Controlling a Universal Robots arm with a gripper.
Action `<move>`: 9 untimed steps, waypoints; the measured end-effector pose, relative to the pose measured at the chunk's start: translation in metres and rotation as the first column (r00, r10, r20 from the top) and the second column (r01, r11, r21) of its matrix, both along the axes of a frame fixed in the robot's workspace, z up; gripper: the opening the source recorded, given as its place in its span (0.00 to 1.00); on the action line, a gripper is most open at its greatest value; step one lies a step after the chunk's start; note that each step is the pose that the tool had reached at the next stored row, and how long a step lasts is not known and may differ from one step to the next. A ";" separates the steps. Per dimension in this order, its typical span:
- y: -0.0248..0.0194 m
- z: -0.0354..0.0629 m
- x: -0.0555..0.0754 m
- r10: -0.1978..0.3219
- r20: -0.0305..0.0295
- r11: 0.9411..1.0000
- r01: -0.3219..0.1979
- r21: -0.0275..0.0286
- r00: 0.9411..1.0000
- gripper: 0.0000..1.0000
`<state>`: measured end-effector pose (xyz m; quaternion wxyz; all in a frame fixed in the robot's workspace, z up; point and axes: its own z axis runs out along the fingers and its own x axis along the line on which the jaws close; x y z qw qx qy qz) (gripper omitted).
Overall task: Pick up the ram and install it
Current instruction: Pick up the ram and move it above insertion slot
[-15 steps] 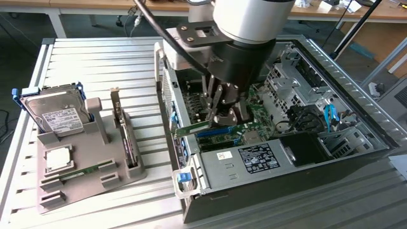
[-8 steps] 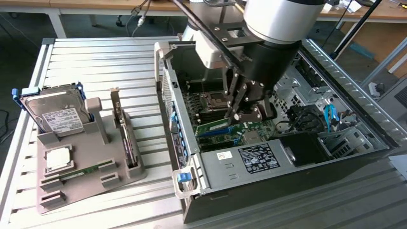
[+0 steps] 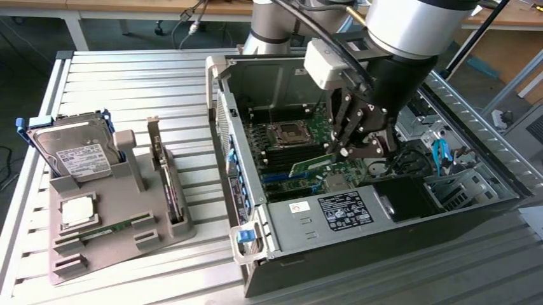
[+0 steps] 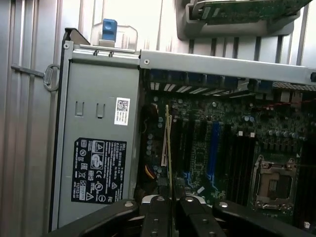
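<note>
The ram (image 3: 311,166) is a narrow green stick, tilted, held at one end inside the open computer case (image 3: 222,114). My gripper (image 3: 346,151) is shut on it, just above the motherboard (image 3: 284,175) near the row of black slots. From the wrist I see the ram (image 4: 169,148) edge-on, running away from my gripper (image 4: 173,210) between the two black fingers (image 4: 157,215). It hangs over the board between the power supply (image 4: 98,148) and the long blue slot (image 4: 214,148). Whether its lower edge touches a slot I cannot tell.
The processor socket (image 3: 288,132) lies behind the slots. The labelled power supply (image 3: 339,213) fills the case's near end. On the exterior view's left, a grey holder (image 3: 127,244) carries a hard drive (image 3: 78,155), a silver processor (image 3: 76,210), an upright card (image 3: 165,181) and another green stick (image 3: 110,227).
</note>
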<state>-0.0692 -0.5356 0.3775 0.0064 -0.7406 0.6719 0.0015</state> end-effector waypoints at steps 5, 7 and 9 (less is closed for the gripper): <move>0.0000 -0.0009 0.025 0.000 0.000 1.000 0.000 0.000 1.000 0.14; 0.0000 -0.0012 0.035 0.000 -0.001 1.000 0.000 0.000 1.000 0.14; 0.0000 -0.0015 0.044 0.000 -0.001 1.000 0.000 0.001 1.000 0.14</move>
